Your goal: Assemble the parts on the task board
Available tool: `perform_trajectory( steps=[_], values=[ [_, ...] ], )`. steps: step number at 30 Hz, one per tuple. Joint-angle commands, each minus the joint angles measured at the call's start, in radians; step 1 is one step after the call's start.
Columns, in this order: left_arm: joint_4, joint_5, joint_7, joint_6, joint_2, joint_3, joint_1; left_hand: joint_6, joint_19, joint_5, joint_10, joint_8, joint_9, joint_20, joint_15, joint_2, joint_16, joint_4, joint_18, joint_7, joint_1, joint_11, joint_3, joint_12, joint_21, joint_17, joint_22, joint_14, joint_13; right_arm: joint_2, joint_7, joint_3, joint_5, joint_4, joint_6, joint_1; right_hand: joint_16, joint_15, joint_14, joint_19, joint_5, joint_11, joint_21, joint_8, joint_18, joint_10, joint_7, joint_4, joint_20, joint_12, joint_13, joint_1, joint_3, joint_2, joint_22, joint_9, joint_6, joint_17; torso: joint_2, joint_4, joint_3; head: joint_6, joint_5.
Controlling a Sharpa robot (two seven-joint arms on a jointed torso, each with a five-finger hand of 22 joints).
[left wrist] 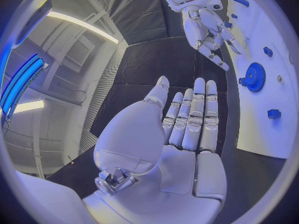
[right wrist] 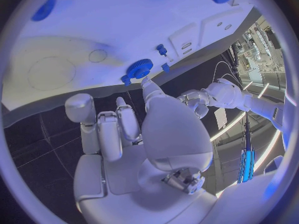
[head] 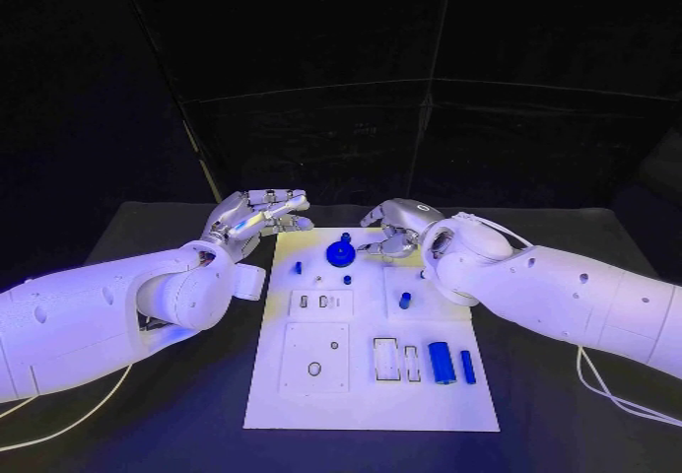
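Blue gear [head: 340, 253] sat at the white task board's [head: 370, 404] twelve o'clock end. The right hand [head: 394, 233] reached for it, one fingertip [right wrist: 145, 81] near, nothing gripped; the left hand [head: 261, 219] hovered open. Seating the gear probably needed a firm pinch.

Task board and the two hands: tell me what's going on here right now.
Both hands sit at the far end of the white task board. The right hand reaches toward the blue gear standing on the board, one fingertip at or very near its rim; contact is hard to confirm. The left hand hovers beside the board's far left corner, fingers straight, holding nothing. Two blue cylinders lie near the board's right side, untouched, and several small blue pieces stand around the gear.
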Motion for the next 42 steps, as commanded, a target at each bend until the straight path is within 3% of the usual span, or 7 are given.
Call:
perform_trajectory(
  steps=[1, 7, 16, 22, 25, 28, 42],
  values=[
    [0.001, -0.007, 0.010, 0.010, -0.002, 0.000, 0.002, -0.002, 0.004, -0.002, -0.001, -0.005, -0.001, -0.001, 0.002, 0.005, -0.007, -0.006, 0.012, 0.016, -0.002, 0.008, -0.002, -0.005, -0.007, 0.001, -0.001, 0.005, -0.001, -0.050, 0.163, 0.000, 0.195, 0.030, -0.123, 0.002, -0.006, 0.005, 0.078, -0.009, 0.010, -0.001, -0.008, 0.014, -0.005, -0.004, -0.002, -0.006, -0.001, -0.003, 0.005, 0.017, -0.004, 0.005, -0.005, 0.010, 0.077, 0.138, -0.002, -0.0041, 0.0025, 0.004, 0.000],
    [-0.005, -0.007, 0.010, 0.015, 0.001, 0.000, 0.001, -0.002, 0.004, -0.001, -0.001, -0.006, -0.001, -0.001, 0.002, 0.005, -0.008, -0.007, 0.012, 0.017, -0.002, 0.009, -0.002, -0.006, -0.007, 0.001, -0.001, 0.005, -0.001, -0.157, 0.284, 0.000, 0.319, 0.051, -0.082, 0.002, -0.010, 0.000, 0.077, -0.013, 0.020, -0.007, -0.015, 0.018, -0.003, -0.009, -0.009, -0.048, -0.005, -0.008, 0.001, 0.069, 0.001, 0.001, -0.016, 0.012, 0.105, 0.132, -0.010, -0.0159, 0.0057, 0.010, -0.013],
    [-0.017, -0.007, 0.010, 0.026, 0.013, 0.000, 0.001, 0.001, 0.004, -0.001, 0.002, -0.005, 0.000, -0.001, 0.002, 0.005, -0.009, -0.009, 0.012, 0.015, -0.003, 0.008, 0.000, -0.005, -0.008, 0.002, -0.002, 0.006, 0.000, -0.253, 0.363, 0.000, 0.350, -0.004, -0.009, 0.002, -0.011, -0.004, 0.077, -0.015, 0.020, -0.010, -0.019, 0.014, -0.003, -0.014, -0.011, -0.083, -0.010, -0.016, -0.006, 0.100, -0.010, -0.020, -0.022, 0.009, 0.108, 0.131, -0.015, -0.0270, 0.0121, 0.015, -0.034],
    [-0.027, -0.007, 0.009, 0.029, 0.023, 0.000, 0.000, 0.001, 0.004, -0.001, 0.002, -0.005, 0.000, -0.001, 0.002, 0.005, -0.009, -0.009, 0.012, 0.015, -0.003, 0.008, 0.000, -0.005, -0.008, 0.002, -0.002, 0.006, 0.000, -0.258, 0.378, 0.000, 0.334, -0.051, 0.020, -0.007, -0.013, -0.002, 0.077, -0.018, 0.015, -0.007, -0.022, 0.007, -0.002, -0.019, -0.008, -0.087, -0.009, -0.021, -0.012, 0.100, -0.017, -0.023, -0.027, 0.007, 0.095, 0.129, -0.012, -0.0267, 0.0122, 0.017, -0.047],
    [-0.032, -0.007, 0.009, 0.031, 0.027, 0.000, -0.001, 0.001, 0.004, -0.001, 0.002, -0.005, 0.000, -0.001, 0.002, 0.005, -0.009, -0.009, 0.012, 0.015, -0.003, 0.008, 0.000, -0.005, -0.008, 0.002, -0.002, 0.006, 0.000, -0.258, 0.381, 0.000, 0.328, -0.074, 0.040, -0.015, -0.013, -0.001, 0.077, -0.019, 0.013, -0.006, -0.023, 0.006, -0.002, -0.020, -0.007, -0.088, -0.008, -0.022, -0.012, 0.101, -0.019, -0.024, -0.030, 0.006, 0.090, 0.127, -0.012, -0.0230, 0.0087, 0.015, -0.055],
    [-0.034, -0.007, 0.009, 0.032, 0.028, 0.000, -0.002, 0.001, 0.004, -0.001, 0.002, -0.005, 0.000, -0.001, 0.002, 0.005, -0.009, -0.009, 0.012, 0.015, -0.003, 0.008, 0.000, -0.005, -0.008, 0.002, -0.002, 0.006, 0.000, -0.258, 0.382, 0.000, 0.321, -0.086, 0.054, -0.020, -0.014, 0.000, 0.077, -0.020, 0.012, -0.006, -0.024, 0.005, -0.002, -0.021, -0.006, -0.090, -0.008, -0.023, -0.013, 0.103, -0.020, -0.024, -0.032, 0.006, 0.086, 0.127, -0.012, -0.0230, 0.0088, 0.013, -0.060],
    [-0.041, -0.007, 0.009, 0.033, 0.029, 0.000, -0.003, 0.003, 0.004, -0.002, 0.004, -0.004, 0.000, -0.001, 0.002, 0.006, -0.010, -0.010, 0.013, 0.015, -0.003, 0.007, 0.000, -0.004, -0.008, 0.002, -0.003, 0.006, 0.000, -0.254, 0.383, -0.001, 0.307, -0.111, 0.099, -0.041, -0.013, 0.000, 0.077, -0.019, 0.025, -0.006, -0.025, 0.011, -0.002, -0.019, -0.006, -0.104, -0.006, -0.021, -0.010, 0.121, -0.018, -0.017, -0.032, 0.008, 0.087, 0.129, -0.014, -0.0220, 0.0081, 0.006, -0.062]
  ],
)
